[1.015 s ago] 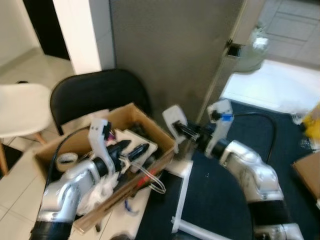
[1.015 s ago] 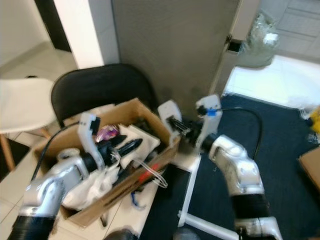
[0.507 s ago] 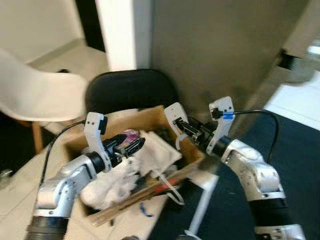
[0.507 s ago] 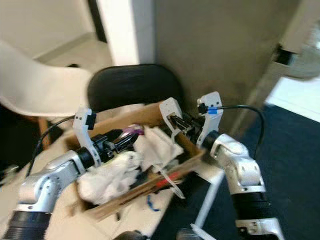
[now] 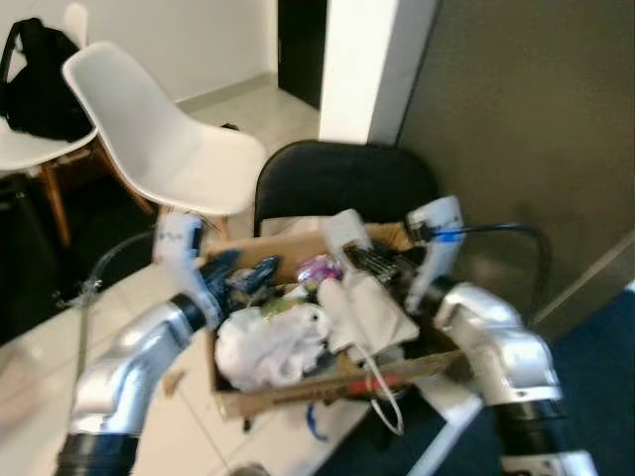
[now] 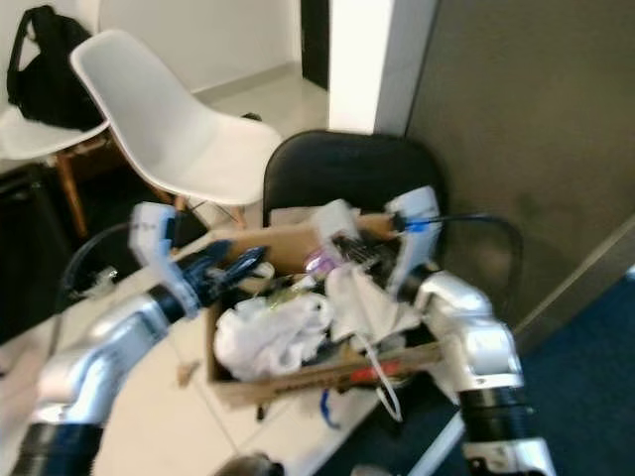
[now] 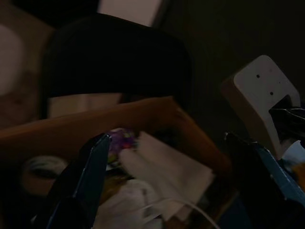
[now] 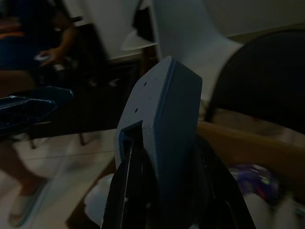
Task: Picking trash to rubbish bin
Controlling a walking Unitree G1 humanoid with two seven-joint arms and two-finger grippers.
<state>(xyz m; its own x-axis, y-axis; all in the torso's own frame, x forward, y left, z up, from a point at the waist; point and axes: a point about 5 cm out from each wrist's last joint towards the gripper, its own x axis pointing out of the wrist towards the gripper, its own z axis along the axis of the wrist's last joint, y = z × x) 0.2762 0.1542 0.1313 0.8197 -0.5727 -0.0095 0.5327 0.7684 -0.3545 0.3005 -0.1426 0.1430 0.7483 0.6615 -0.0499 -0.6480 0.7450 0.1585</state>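
An open cardboard box (image 5: pixel 288 395) of trash stands in front of a black chair (image 5: pixel 342 183). In it lie crumpled white paper (image 5: pixel 268 342), a folded white sheet (image 5: pixel 372 312) and a purple wrapper (image 5: pixel 317 268). My left gripper (image 5: pixel 241 275) hovers open over the box's left wall, and one of its fingers (image 7: pixel 90 171) shows spread wide of the other in the left wrist view. My right gripper (image 5: pixel 372 260) is at the box's back right corner.
A white shell chair (image 5: pixel 159 139) stands to the left, with a black backpack (image 5: pixel 40 79) on another seat behind it. A grey wall (image 5: pixel 526 129) rises on the right. A white cord (image 5: pixel 382 397) hangs over the box front. A person's hand (image 8: pixel 47 55) shows in the right wrist view.
The camera has swung left, so the white chairs and the backpack have come into view. Both grippers stay at the box.
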